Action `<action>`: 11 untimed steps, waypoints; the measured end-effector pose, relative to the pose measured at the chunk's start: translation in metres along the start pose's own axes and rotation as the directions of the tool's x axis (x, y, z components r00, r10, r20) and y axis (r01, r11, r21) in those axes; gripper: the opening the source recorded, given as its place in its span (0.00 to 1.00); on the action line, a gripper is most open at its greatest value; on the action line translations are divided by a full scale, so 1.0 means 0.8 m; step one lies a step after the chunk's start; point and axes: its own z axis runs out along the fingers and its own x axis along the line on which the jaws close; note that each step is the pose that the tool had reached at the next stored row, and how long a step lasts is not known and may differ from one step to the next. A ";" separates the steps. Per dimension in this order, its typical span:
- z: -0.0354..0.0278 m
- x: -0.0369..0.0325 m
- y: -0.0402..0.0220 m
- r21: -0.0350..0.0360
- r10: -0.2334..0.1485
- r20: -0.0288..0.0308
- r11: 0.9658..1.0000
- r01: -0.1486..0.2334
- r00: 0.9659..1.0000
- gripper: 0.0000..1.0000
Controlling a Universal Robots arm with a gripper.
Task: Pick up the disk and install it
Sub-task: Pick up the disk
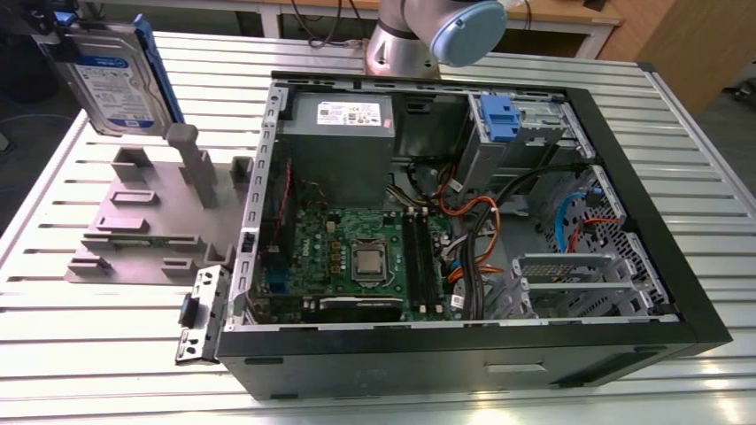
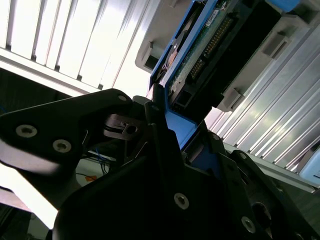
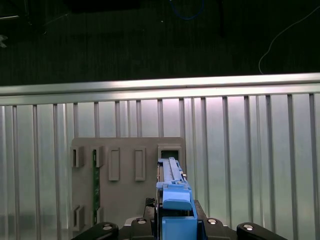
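The disk (image 1: 112, 80), a silver drive with a white-and-blue label in a blue carrier bracket, hangs upright in the air at the exterior view's far left. It is lifted above the grey holder (image 1: 148, 212). My gripper (image 1: 57, 25) is shut on its upper end. In the second wrist view the black fingers (image 2: 165, 150) clamp the blue bracket, and the disk's green circuit board (image 2: 200, 45) faces the camera. In the first wrist view the disk's blue edge (image 3: 172, 197) stands between the gripper's jaws, above the grey holder (image 3: 125, 175).
An open black computer case (image 1: 473, 345) lies on the slatted metal table (image 1: 106, 354), to the holder's right in the exterior view. Inside are a motherboard (image 1: 354, 257), cables and a blue drive bay (image 1: 497, 119). The arm's base (image 1: 413, 40) stands behind the case.
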 end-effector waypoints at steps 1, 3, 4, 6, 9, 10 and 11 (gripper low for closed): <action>-0.0002 0.0000 0.0000 0.000 0.000 0.000 1.000 0.000 1.000 0.36; -0.0007 0.0000 0.0000 0.000 0.000 0.000 1.000 0.000 1.000 0.36; -0.0010 0.0000 0.0000 0.000 0.000 0.000 1.000 0.000 1.000 0.36; -0.0015 0.0000 0.0000 0.000 0.000 0.000 1.000 0.000 1.000 0.36; -0.0023 0.0001 0.0000 0.000 0.000 0.000 1.000 0.000 1.000 0.36; -0.0025 0.0000 0.0000 0.000 0.000 0.000 1.000 0.000 1.000 0.36; -0.0028 0.0000 0.0000 0.000 0.000 0.000 1.000 0.000 1.000 0.36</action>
